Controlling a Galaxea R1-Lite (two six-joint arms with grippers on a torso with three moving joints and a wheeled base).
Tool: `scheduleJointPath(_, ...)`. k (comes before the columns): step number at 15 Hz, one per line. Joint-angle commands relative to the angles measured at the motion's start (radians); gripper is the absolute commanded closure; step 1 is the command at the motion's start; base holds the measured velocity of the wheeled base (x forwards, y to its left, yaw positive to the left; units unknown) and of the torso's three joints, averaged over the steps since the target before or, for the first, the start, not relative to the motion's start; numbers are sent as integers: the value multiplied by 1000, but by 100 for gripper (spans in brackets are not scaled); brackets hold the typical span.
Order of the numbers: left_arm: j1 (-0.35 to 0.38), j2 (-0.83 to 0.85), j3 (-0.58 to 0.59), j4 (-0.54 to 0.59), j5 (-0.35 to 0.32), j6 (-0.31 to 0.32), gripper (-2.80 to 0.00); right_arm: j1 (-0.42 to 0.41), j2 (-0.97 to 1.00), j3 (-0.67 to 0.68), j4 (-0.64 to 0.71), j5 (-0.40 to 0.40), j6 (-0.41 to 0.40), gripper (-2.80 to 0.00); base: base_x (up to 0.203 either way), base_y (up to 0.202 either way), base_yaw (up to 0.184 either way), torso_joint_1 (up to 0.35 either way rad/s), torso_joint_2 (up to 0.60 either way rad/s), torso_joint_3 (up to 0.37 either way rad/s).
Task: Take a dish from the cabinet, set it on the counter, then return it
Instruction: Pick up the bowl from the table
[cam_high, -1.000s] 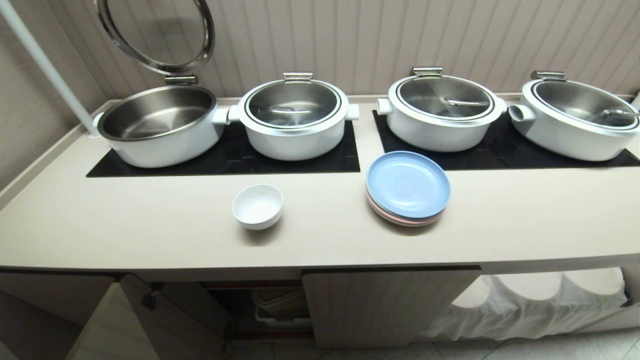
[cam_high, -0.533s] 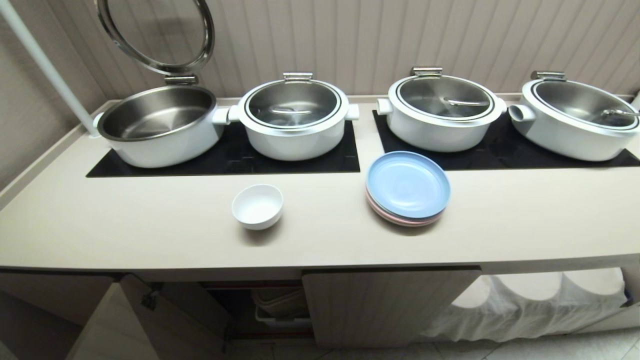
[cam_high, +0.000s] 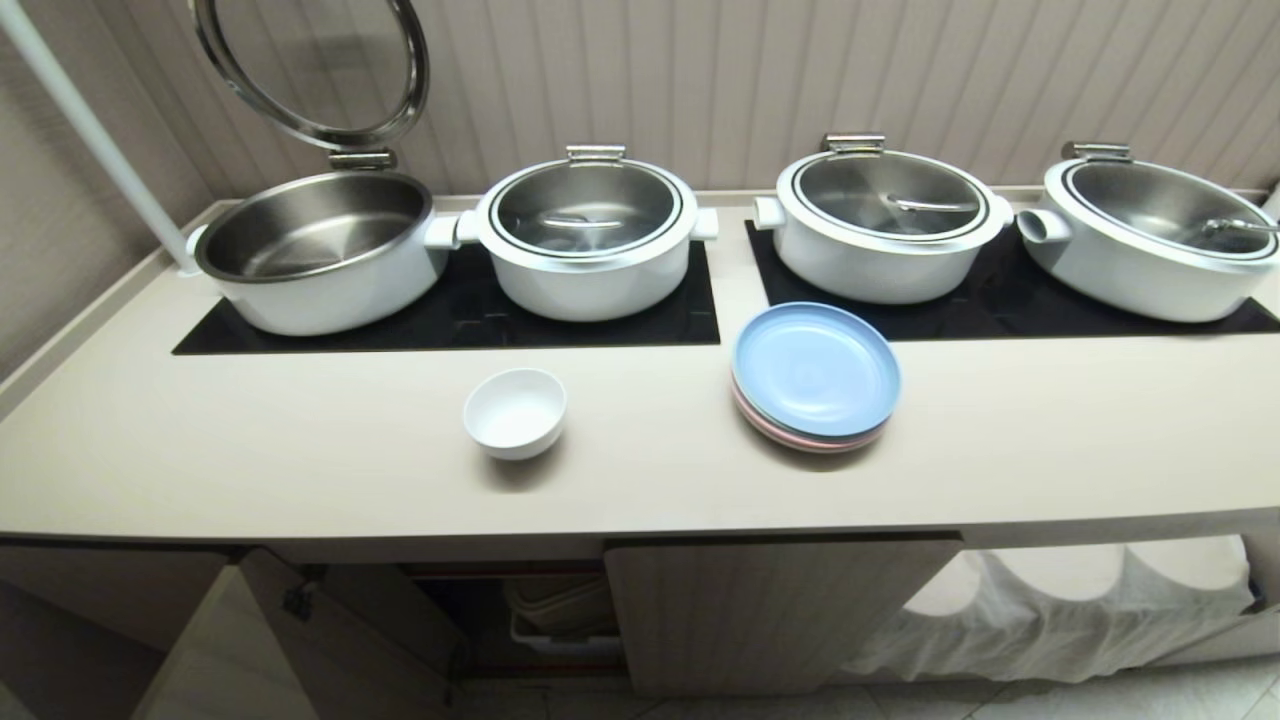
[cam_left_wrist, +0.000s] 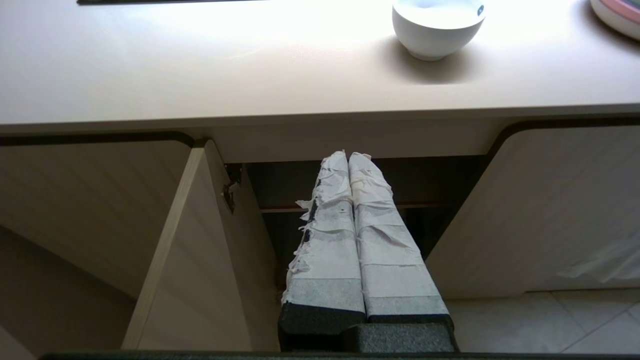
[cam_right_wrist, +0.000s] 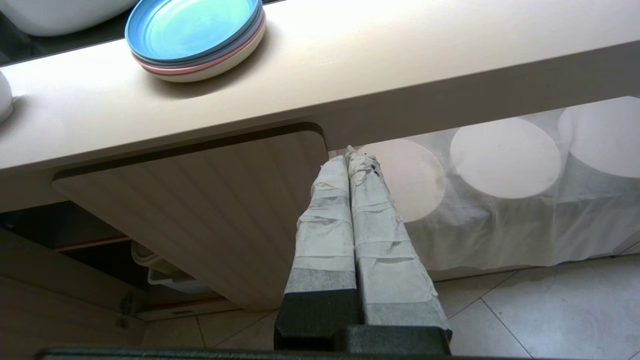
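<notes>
The dish (cam_high: 515, 412), a small white bowl, stands upright on the counter (cam_high: 300, 450) left of the middle; it also shows in the left wrist view as the dish (cam_left_wrist: 437, 27). Below the counter the cabinet (cam_high: 770, 610) has its left door (cam_high: 240, 650) swung open on a dark inside with a red-edged shelf. My left gripper (cam_left_wrist: 348, 156) hangs shut and empty in front of that opening, below the counter's edge. Lower right of the counter, my right gripper (cam_right_wrist: 348, 152) is shut and empty before the shut door (cam_right_wrist: 220, 210). Neither gripper shows in the head view.
A stack of blue and pink plates (cam_high: 815, 375) lies right of the bowl. Several white steel-lined pots (cam_high: 585, 240) stand on black hobs along the ribbed back wall; the leftmost has its lid (cam_high: 310, 65) raised. A white cloth (cam_high: 1050, 600) hangs under the counter's right end. A white container (cam_high: 560, 615) sits inside the cabinet.
</notes>
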Motion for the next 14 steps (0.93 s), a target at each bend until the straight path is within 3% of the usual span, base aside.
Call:
scheduleJointPath(1,0,0,0,0,1,-3,0,0,1,0,0,0,1,0,0,0,0,0,0,0)
scheduleJointPath(14,0,0,-3,9,0,3,0,0,1,0,0,0,1,0,0,0,0,0,0,0)
